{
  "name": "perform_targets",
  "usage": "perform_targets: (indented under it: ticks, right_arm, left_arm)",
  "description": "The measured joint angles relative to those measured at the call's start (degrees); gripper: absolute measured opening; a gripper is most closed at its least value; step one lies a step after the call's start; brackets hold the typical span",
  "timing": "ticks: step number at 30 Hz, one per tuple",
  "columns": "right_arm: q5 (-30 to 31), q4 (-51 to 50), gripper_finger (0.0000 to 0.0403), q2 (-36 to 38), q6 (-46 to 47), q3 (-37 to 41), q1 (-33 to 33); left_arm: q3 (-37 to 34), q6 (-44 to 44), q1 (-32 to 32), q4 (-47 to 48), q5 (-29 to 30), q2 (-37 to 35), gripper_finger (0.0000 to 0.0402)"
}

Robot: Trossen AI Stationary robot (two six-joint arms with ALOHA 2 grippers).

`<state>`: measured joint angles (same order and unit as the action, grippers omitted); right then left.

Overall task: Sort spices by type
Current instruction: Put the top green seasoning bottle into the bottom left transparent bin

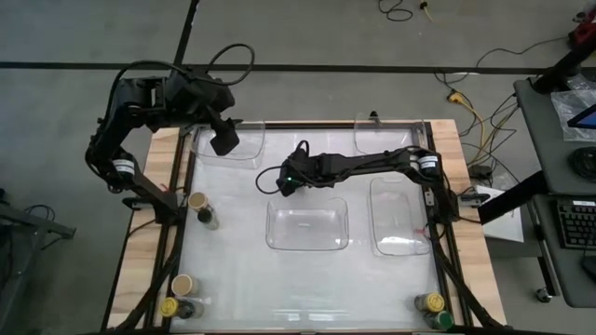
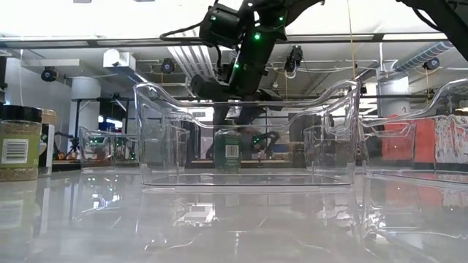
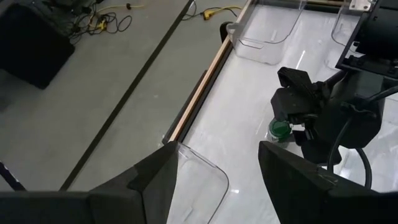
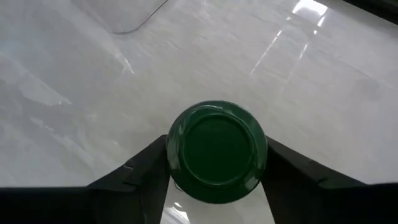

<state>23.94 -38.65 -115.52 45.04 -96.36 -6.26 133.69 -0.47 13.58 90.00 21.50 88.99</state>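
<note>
A spice jar with a green lid (image 4: 217,151) stands upright on the white table, just beyond the middle clear tray (image 1: 307,226). In the low view the jar (image 2: 231,153) shows through that tray. My right gripper (image 1: 284,181) reaches in from the table's right and is shut on it. My left gripper (image 1: 223,140) hangs high over the far-left tray (image 1: 244,149), open, with nothing between its fingers (image 3: 161,168). Its wrist view shows the green lid (image 3: 280,129) under the right arm. My right gripper pinches the green lid between its two fingers, one on each side of the rim (image 4: 173,149). The fingers come down at a slant from the table's right. The jar stands upright with its base on the table.
Clear trays sit at the right (image 1: 400,216) and far right (image 1: 382,130). Other jars stand at the left edge (image 1: 197,200), the near-left corner (image 1: 182,284) and the near-right corner (image 1: 432,301). One jar looms at the left of the low view (image 2: 19,142).
</note>
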Motion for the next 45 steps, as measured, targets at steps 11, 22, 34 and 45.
perform_targets:
  ticks: [11, 22, 34, 45]
  right_arm:
    - [-0.8, -0.4, 0.0202, 2.6, -2.6, 0.2, 0.0]
    - [-7.0, -2.5, 0.0205, 15.4, -24.8, 0.1, 4.2]
    - [-30.1, -12.9, 0.0206, 24.7, -68.0, 0.1, 13.4]
    - [-44.5, -17.3, 0.0204, 20.5, -88.9, 0.1, 14.9]
  left_arm:
    - [0.0, 0.8, -0.1, 0.0, 0.0, -0.2, 0.0207]
    - [0.0, 3.0, -0.2, 0.0, 0.0, -1.0, 0.0207]
    - [0.0, -2.7, 0.3, 0.0, 1.5, -1.0, 0.0207]
    - [0.0, -5.5, -0.3, 0.0, -13.4, -1.0, 0.0207]
